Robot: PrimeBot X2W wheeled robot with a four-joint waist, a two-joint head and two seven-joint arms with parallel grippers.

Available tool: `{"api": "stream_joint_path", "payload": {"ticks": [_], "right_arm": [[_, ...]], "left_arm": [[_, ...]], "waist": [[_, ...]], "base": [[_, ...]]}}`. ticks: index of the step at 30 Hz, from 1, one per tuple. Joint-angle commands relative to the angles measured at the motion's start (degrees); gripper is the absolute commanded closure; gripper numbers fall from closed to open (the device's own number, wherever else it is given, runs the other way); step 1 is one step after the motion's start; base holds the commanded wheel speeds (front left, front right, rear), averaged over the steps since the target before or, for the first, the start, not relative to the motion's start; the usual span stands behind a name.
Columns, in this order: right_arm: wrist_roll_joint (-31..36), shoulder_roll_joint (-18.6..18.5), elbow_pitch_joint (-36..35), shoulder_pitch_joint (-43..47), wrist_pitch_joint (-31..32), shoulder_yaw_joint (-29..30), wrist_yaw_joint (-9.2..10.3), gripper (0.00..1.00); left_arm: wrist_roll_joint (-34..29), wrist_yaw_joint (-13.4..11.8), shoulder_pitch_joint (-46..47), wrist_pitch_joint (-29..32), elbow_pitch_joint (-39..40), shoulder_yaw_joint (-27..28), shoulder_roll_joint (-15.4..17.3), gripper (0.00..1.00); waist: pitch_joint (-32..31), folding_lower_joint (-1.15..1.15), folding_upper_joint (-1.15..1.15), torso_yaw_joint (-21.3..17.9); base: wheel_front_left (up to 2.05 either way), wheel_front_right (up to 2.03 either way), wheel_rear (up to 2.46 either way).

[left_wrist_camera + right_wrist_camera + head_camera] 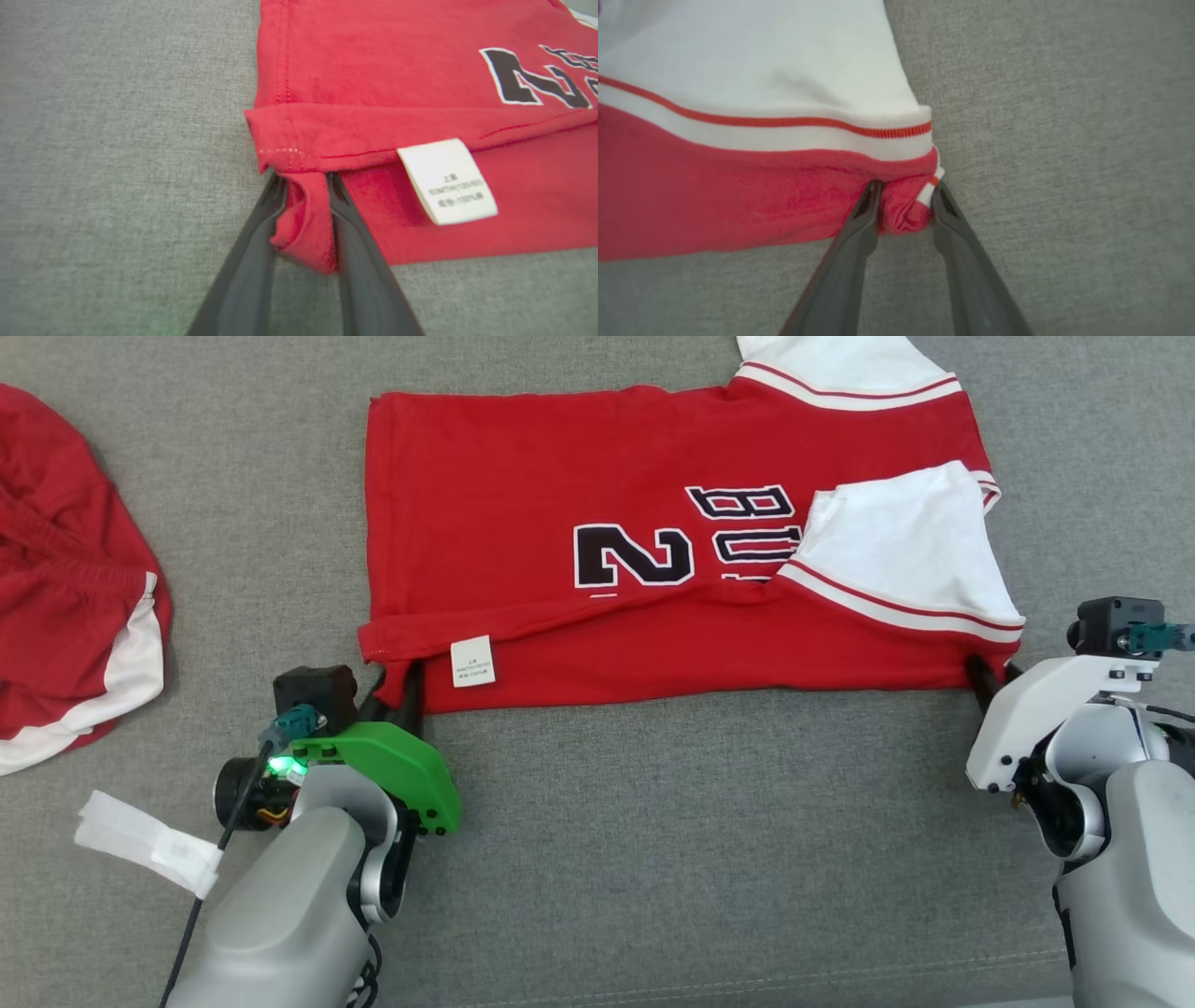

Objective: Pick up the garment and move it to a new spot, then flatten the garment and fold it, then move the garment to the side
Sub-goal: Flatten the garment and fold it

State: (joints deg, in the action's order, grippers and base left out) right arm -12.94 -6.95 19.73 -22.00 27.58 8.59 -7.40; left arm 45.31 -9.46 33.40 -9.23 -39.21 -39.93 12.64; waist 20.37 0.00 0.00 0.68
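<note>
The garment (523, 476) is a red jersey with white sleeves and dark lettering, lying spread on the grey cloth surface with its near edge folded over. My left gripper (403, 679) is at the near left corner. In the left wrist view the garment's (373, 70) corner is bunched between the left gripper's (306, 179) two dark fingers. My right gripper (982, 674) is at the near right corner, under the white sleeve (906, 546). In the right wrist view a red fold of the garment (714, 205) is pinched in the right gripper (906, 186).
A white care label (471, 663) hangs at the folded edge near the left gripper. Another red and white cloth (65, 579) lies bunched at the far left. A strip of white tape (140, 840) sits by my left forearm. Grey surface (700, 821) lies in front.
</note>
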Motion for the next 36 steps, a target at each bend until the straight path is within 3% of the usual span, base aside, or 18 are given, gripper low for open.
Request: {"api": "stream_joint_path", "payload": {"ticks": [1, 10, 20, 26, 27, 28, 29, 36], "right_arm": [[-0.5, 0.8, 1.4, 1.4, -0.1, -0.5, -0.11, 1.0], [-4.3, 0.9, -9.6, 7.3, -3.5, 1.1, -0.09, 1.0], [-5.9, 3.4, -26.5, 21.4, 1.8, 5.7, -0.05, 1.0], [-8.3, 3.9, -27.8, 27.5, 3.6, 7.9, -0.03, 1.0], [-9.1, 3.9, -27.1, 27.7, 3.4, 7.8, -0.03, 0.51], [-9.7, 3.9, -26.2, 27.8, 3.0, 7.7, -0.03, 0.0], [-9.9, 3.9, -25.5, 27.7, 2.6, 7.5, -0.04, 0.0], [-6.7, 4.0, -23.1, 24.0, 1.9, 6.6, -0.09, 0.0]], "left_arm": [[0.4, 0.5, -2.7, 0.3, -1.3, -0.6, -0.5, 1.0], [0.6, 1.3, -7.3, -3.7, 1.5, 0.2, 1.5, 1.0], [1.1, -1.5, -14.2, -3.0, 10.6, 0.4, 5.5, 1.0], [1.9, -3.3, -17.9, -1.1, 14.5, 0.2, 7.3, 1.0], [2.1, -3.5, -18.4, -0.8, 14.9, 0.2, 7.6, 0.91], [2.3, -3.7, -19.0, -0.7, 15.3, 0.2, 7.7, 0.25], [2.5, -4.0, -19.4, -0.5, 15.7, 0.3, 7.8, 0.0], [3.2, -5.6, -21.0, 1.5, 17.9, 0.4, 8.9, 0.0]], "waist": [[-0.6, 0.0, 0.0, -0.1], [-4.3, 0.0, 0.0, 0.7], [-7.5, 0.0, 0.0, 1.1], [-8.1, 0.0, 0.0, 1.1], [-8.1, 0.0, 0.0, 0.9], [-8.2, 0.0, 0.0, 0.8], [-8.3, 0.0, 0.0, 0.7], [-9.1, 0.0, 0.0, 0.6]], "base": [[0.0, 0.0, 0.0], [0.0, 0.0, 0.0], [0.0, 0.0, 0.0], [0.0, 0.0, 0.0], [0.0, 0.0, 0.0], [0.0, 0.0, 0.0], [0.0, 0.0, 0.0], [0.0, 0.0, 0.0]]}}
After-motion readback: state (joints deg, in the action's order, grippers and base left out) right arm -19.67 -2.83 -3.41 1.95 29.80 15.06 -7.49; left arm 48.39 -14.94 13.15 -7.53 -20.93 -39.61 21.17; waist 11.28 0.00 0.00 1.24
